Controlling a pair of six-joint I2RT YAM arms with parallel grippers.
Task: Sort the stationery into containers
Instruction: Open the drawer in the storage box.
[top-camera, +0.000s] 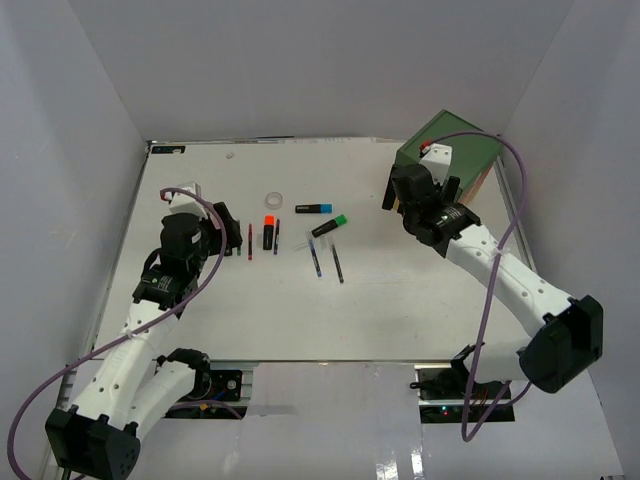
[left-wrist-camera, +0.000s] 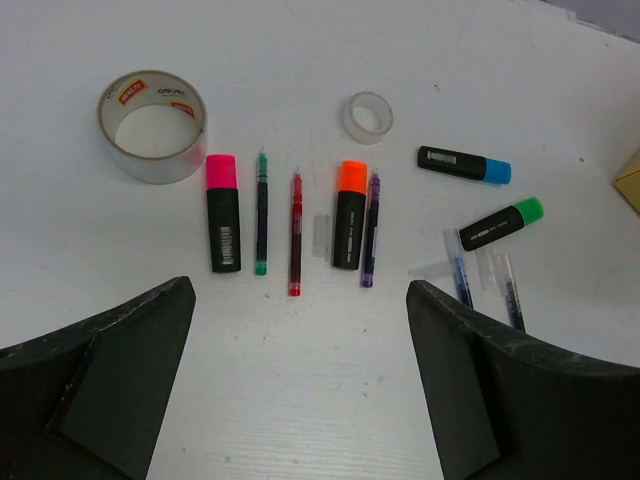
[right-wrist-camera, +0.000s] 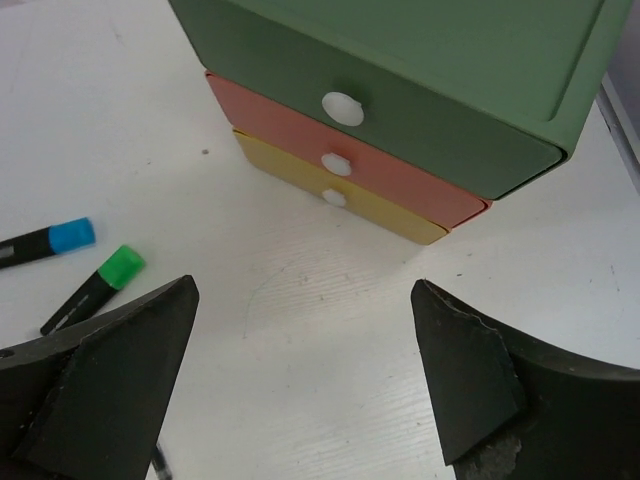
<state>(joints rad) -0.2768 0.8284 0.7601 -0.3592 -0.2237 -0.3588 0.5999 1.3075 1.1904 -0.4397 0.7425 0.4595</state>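
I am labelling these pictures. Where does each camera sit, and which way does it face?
Top: above and behind the robot, looking down on the table; left arm and right arm show.
Left wrist: on the left arm, facing down at tape rolls, markers, pens; open left gripper at bottom.
Right wrist: on the right arm, facing the drawer chest; open right gripper at bottom.
Shared: both wrist views show the blue marker and green marker.
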